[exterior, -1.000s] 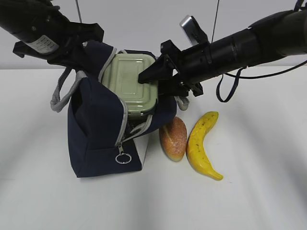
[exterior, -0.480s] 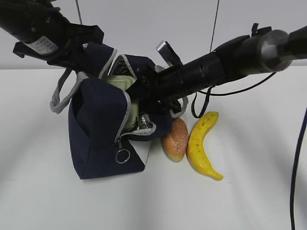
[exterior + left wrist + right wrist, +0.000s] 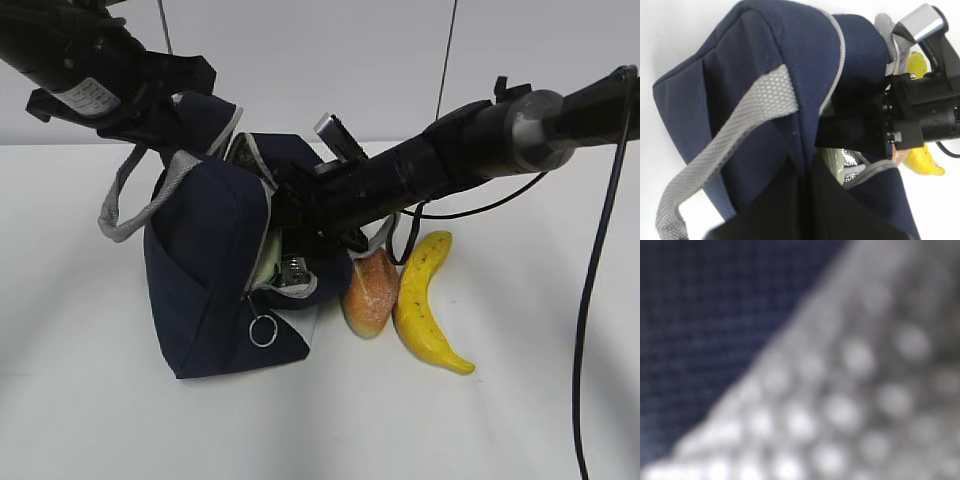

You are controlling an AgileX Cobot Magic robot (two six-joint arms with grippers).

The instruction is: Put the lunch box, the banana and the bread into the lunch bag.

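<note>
The navy lunch bag (image 3: pixel 200 280) stands at left centre with its mouth held open. My left gripper (image 3: pixel 185 95) is shut on the bag's top flap (image 3: pixel 790 115). My right arm (image 3: pixel 440 160) reaches into the mouth from the right, and its gripper is buried inside. The lunch box (image 3: pixel 263 268) shows only as a pale green sliver against the silvery lining (image 3: pixel 850 160), under a black finger (image 3: pixel 845 135). The bread (image 3: pixel 370 290) and the banana (image 3: pixel 425 305) lie on the table right of the bag, touching each other.
A grey webbing handle (image 3: pixel 130 205) loops off the bag's left side, and the ring pull (image 3: pixel 262 331) hangs at its front. The right wrist view is filled by blurred navy cloth and grey webbing (image 3: pixel 840 405). White table surrounds the bag.
My right arm has pushed the lunch box from above the bag's mouth down inside it, so it is almost hidden. The bread and banana shifted slightly right. The left gripper kept hold.
</note>
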